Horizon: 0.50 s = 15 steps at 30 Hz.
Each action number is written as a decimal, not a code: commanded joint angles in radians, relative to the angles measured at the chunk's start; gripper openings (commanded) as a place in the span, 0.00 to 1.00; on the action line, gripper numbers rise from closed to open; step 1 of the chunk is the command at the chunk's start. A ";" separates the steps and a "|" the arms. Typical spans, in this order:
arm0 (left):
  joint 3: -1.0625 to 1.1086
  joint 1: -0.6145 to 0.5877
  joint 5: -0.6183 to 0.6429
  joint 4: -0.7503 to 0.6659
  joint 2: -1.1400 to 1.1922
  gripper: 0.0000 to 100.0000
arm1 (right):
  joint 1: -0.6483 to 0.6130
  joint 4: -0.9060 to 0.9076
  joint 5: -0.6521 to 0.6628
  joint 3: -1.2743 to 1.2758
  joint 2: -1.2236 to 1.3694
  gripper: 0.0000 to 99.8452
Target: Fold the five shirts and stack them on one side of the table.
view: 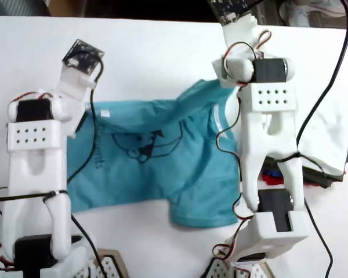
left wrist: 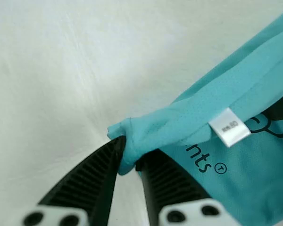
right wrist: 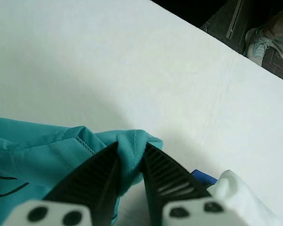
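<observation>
Shirt [view: 162, 168], one item, teal, short-sleeved. We see it lying mostly flat on the white surface [view: 162, 52] between the two arms, chest side up. A dark line graphic [view: 145, 145] sits at mid-chest, with dark lettering [left wrist: 203, 157] running along one side. A small white label [left wrist: 229, 127] is sewn into the edge near that lettering. The neckline shows a pale inner band close to the right arm. One sleeve [view: 203, 208] spreads toward the near edge of the surface. The far edge of the cloth is gathered and rolled over on itself, with creases running between the two held points.

Left end effector [left wrist: 129, 160]: black ribbed fingers [left wrist: 89, 183] are clamped on a bunched corner of the teal fabric, which pokes out in a small knot beyond the tips. The corner sits over bare surface.

Right end effector [right wrist: 130, 162]: its fingers [right wrist: 165, 176] are pressed together on a fold of the same fabric, beside a line of stitching. A puff of cloth rises above the tips.

Pile of folded garments [view: 327, 139], at the right side of the surface, just beside the right arm. We note a white piece on top, with slivers of red and blue cloth showing beneath it on the side nearest the arm. We cannot tell how many pieces it holds. It lies apart from the teal item, with the right arm between them.
</observation>
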 commanded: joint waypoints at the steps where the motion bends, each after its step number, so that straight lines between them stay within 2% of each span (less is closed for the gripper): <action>1: -0.044 0.011 0.008 -0.005 0.000 0.02 | 0.015 -0.001 -0.040 -0.012 -0.022 0.02; 6: -0.048 0.009 0.008 -0.008 -0.006 0.02 | 0.027 0.005 -0.048 -0.002 -0.067 0.02; 11: -0.053 0.005 0.002 0.087 -0.006 0.02 | 0.030 0.099 -0.038 0.037 -0.134 0.02; 15: -0.042 0.005 0.002 0.135 -0.006 0.02 | 0.051 0.108 -0.037 0.152 -0.196 0.02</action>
